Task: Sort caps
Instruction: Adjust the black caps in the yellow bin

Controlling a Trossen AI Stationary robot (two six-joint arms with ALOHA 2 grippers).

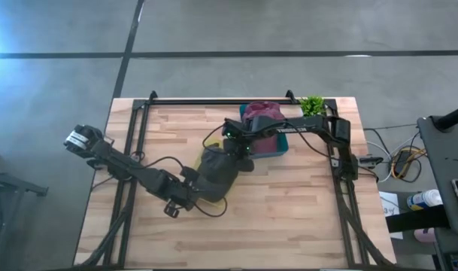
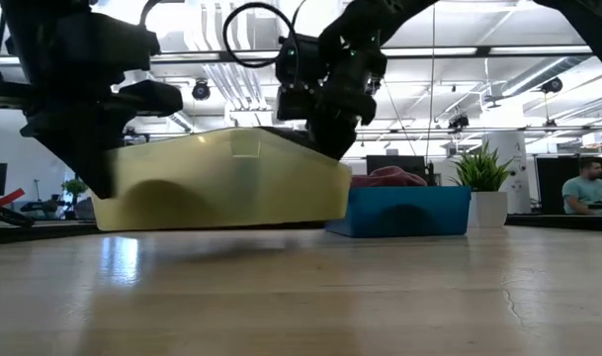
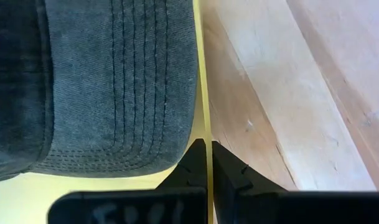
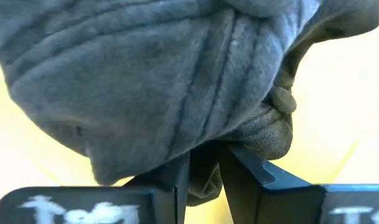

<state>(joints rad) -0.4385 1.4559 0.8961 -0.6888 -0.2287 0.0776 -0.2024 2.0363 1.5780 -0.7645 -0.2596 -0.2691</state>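
A dark olive-grey cap (image 1: 217,177) lies bunched in and over the yellow bin (image 2: 221,183) at mid-table. Its stitched brim (image 3: 114,93) lies inside the bin, beside my left gripper (image 3: 206,146), which is shut on the bin's rim. My right gripper (image 4: 205,155) comes down from the far right and is part open on the cap's crown (image 4: 145,81). Maroon caps (image 1: 265,120) fill the teal bin (image 2: 409,210) behind. My left gripper pinches the yellow bin's thin rim (image 3: 205,127) between its two fingers, one inside the bin and one outside. The fingers slant steeply down from the table's left. My right gripper pinches a fold of the cap's crown fabric (image 4: 205,171) between its two fingers, coming steeply from above. The crown bulges crumpled past the fingertips over the bin's yellow inside. One layer or several, I cannot tell.
The teal bin (image 1: 283,143) stands just beyond and right of the yellow bin (image 1: 197,162). A small potted plant (image 1: 312,105) sits at the far right corner. Bare wood lies toward the near edge. A person (image 2: 587,188) sits in the room beyond.
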